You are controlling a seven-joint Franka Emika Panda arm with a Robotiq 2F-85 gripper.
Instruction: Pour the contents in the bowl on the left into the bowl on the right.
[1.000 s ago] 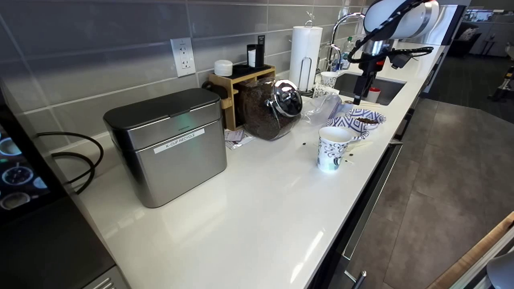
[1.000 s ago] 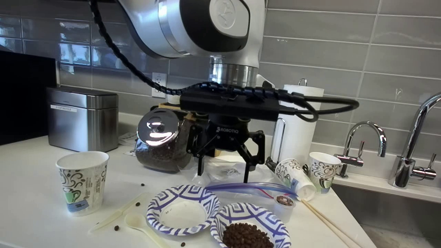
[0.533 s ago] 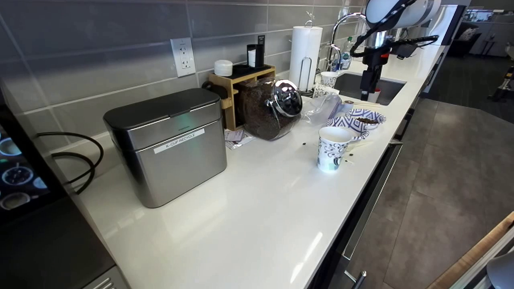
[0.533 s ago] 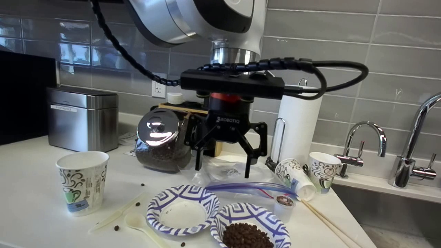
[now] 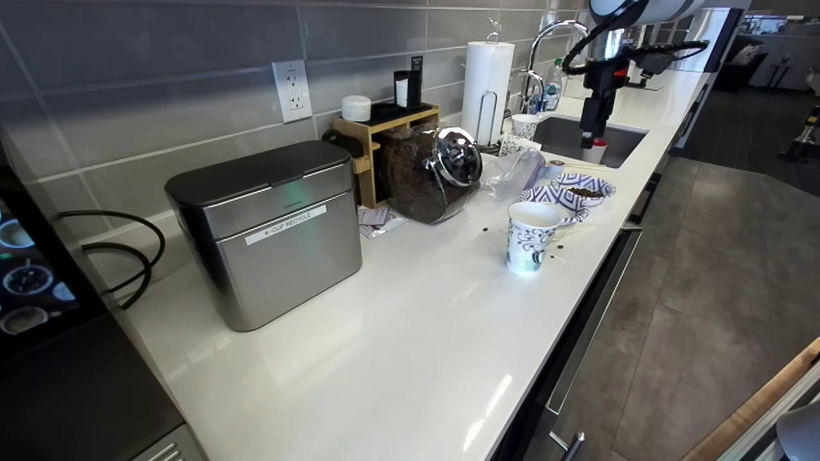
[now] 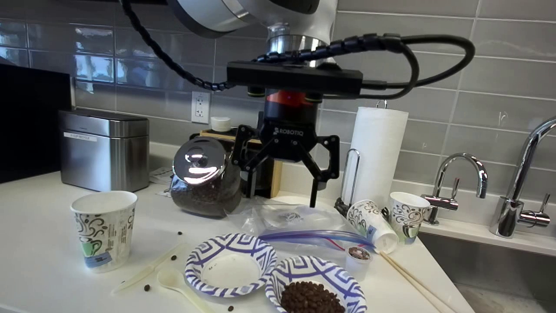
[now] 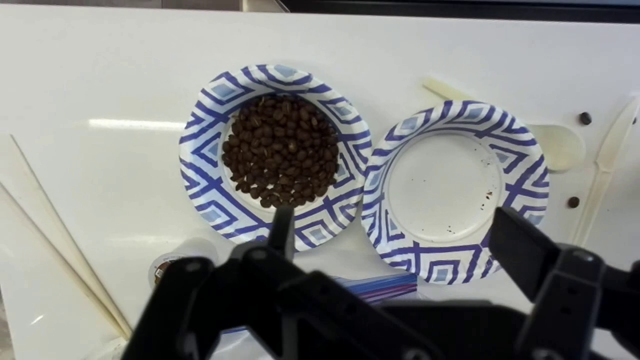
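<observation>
"Before I send the gripper (image 6: 281, 200) anywhere, what could go wrong?"

"Start with how it stands: hanging in the air, jaws well apart, nothing between them. Below it, the biggest thing is the clear zip bag (image 6: 286, 221); a low approach might snag its film."

"And after that?"

"On my wrist feed the full bowl (image 7: 200, 155) lies below the gripper, out past one fingertip; the empty bowl (image 7: 445, 190) is beside it, ahead of the gap. Their rims look to touch, so pinching either would likely shove its neighbour, and a hard squeeze could buckle the wall."

"Which is 'left', though?"

"My real worry. In an exterior view the full bowl (image 6: 336, 276) is on the right. Read so, the pour may well be done, and tipping it would undo the job."

"The contents?"

"The coffee beans (image 7: 282, 150) are heaped in the full bowl; a jerky tilt could send some to join the loose beans (image 7: 573, 202) past the other fingertip. The dark specks (image 7: 489, 193) in the empty bowl hint it's finished."
</observation>
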